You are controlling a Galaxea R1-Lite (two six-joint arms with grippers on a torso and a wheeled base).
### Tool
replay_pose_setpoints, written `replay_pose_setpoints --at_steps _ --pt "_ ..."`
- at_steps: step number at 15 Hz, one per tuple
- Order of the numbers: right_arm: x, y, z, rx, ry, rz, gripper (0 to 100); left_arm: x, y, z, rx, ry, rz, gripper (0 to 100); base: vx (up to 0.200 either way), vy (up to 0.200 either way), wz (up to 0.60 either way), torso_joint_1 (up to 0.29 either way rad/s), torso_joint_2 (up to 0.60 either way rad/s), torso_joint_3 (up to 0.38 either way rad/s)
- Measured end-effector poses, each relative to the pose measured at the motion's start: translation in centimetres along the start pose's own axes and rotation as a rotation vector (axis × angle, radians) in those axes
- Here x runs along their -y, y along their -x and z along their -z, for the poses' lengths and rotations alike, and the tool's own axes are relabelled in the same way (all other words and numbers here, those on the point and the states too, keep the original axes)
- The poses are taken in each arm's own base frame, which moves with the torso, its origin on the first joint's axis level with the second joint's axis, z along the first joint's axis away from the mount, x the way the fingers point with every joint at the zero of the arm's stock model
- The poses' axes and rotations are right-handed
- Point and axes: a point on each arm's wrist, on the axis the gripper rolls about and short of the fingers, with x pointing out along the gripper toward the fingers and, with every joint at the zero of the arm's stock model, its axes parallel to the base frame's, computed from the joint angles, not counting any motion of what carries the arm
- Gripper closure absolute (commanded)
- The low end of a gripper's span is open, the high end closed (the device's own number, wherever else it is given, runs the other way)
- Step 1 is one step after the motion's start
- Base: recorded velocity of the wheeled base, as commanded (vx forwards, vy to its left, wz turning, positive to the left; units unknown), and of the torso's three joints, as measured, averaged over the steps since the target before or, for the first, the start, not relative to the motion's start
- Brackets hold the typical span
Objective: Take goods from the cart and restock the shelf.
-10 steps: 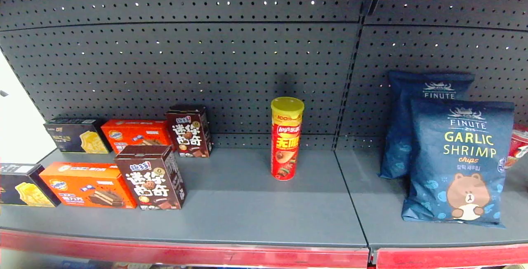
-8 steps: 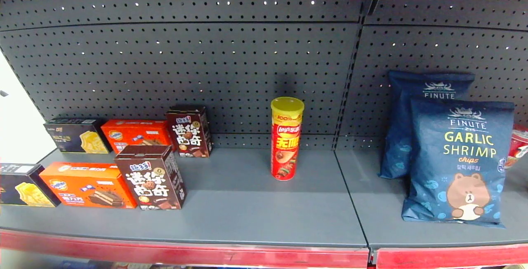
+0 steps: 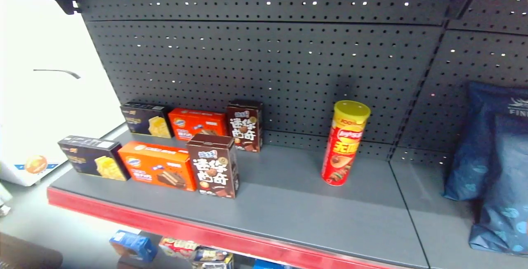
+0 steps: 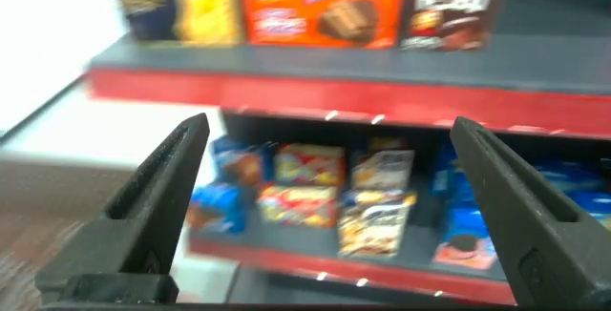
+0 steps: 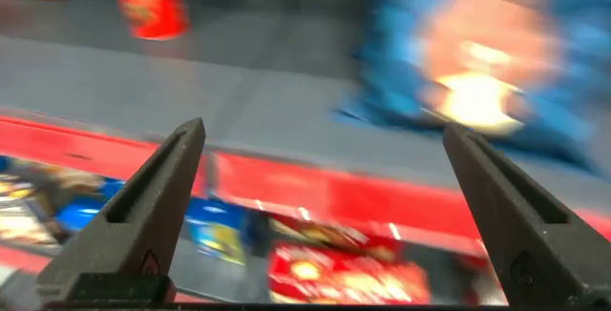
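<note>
Shelf: red chip can upright, mid-shelf, toward the back panel. Left of it are six snack boxes in a near row and a far row. Blue chip bags stand at the right end.

Left gripper: fingers spread wide, empty, facing the shelf's red front edge. The blurred packets below are probably on a lower tier.

Right gripper: likewise spread, holding nothing.
</note>
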Motion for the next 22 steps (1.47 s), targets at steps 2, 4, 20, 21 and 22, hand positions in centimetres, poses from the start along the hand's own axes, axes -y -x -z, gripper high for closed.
replay_pose_setpoints --at_steps 2,4,20,21,22 --pt "0.0 0.0 0.0 0.0 0.0 0.0 0 0.0 0.0 0.0 0.0 0.0 0.0 0 0.0 0.0 0.6 0.005 0.0 -0.002" --pt "0.0 0.0 0.0 0.0 0.0 0.001 0 0.0 0.0 0.0 0.0 0.001 -0.002 0 0.0 0.0 0.6 0.007 0.0 -0.002" --pt "0.0 0.0 0.0 0.0 -0.002 0.0 0 -0.1 0.5 -1.7 0.064 -0.04 -0.061 0 0.0 0.0 0.37 0.001 0.0 0.001" --pt "0.0 0.0 0.0 0.0 -0.002 0.001 0 -0.2 1.0 -3.1 0.087 -0.048 -0.068 0 0.0 0.0 0.0 0.0 0.0 0.0" --pt "0.0 0.0 0.0 0.0 -0.002 0.001 0 -0.2 1.6 -4.8 0.095 -0.053 -0.092 0 0.0 0.0 0.0 0.0 0.0 0.0"
